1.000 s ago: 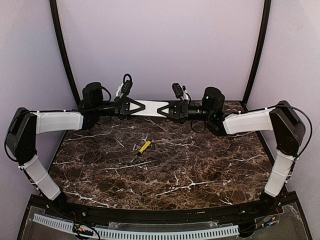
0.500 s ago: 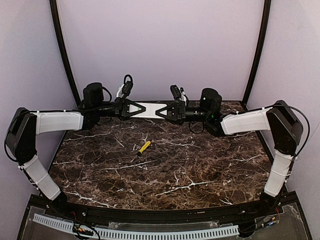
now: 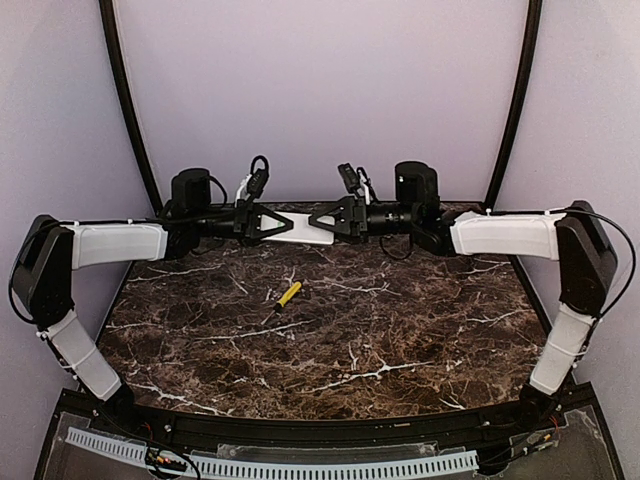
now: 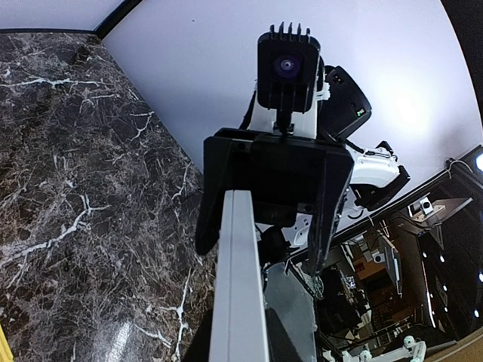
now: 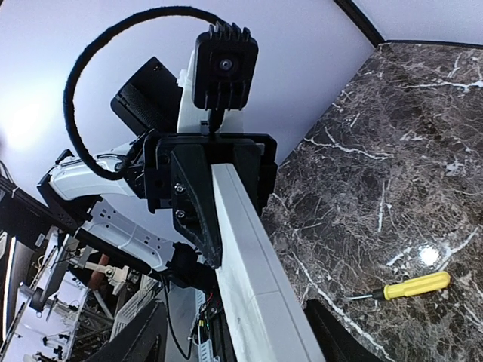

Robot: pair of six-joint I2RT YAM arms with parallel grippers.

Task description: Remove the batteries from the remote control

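Bench [image 3: 400,330]: dark marble with white veins. It carries only a yellow-handled screwdriver, and the task's thing hangs above its 12 o'clock edge.
Left hand [image 3: 283,224]: clenched on the 9 o'clock end of the remote control. The right wrist view shows its fingers pressed to both faces of the white body.
Right hand [image 3: 318,217]: released. Its fingers stand off either side of the remote's 3 o'clock end without touching.
Remote control [image 3: 303,229]: slim and white, seen mostly edge-on, held off the bench between the two hands near the back wall. Its 3 o'clock end dips slightly. A seam crosses its face in the right wrist view, but whether that marks the battery cover cannot be told.
Screwdriver [image 3: 288,294]: lies near the bench's middle, at about 6 o'clock from the remote and well apart from it.
Batteries: none in view, so probably inside the remote.
Step in hand: apparently a hand-over or re-grip, with the left hand bearing the remote alone.
Next move calls for: a firm left hold with the back face turned up. The right hand then has to reach the cover or fetch the screwdriver.
Writing: no brand, label or lettering can be read in any view.
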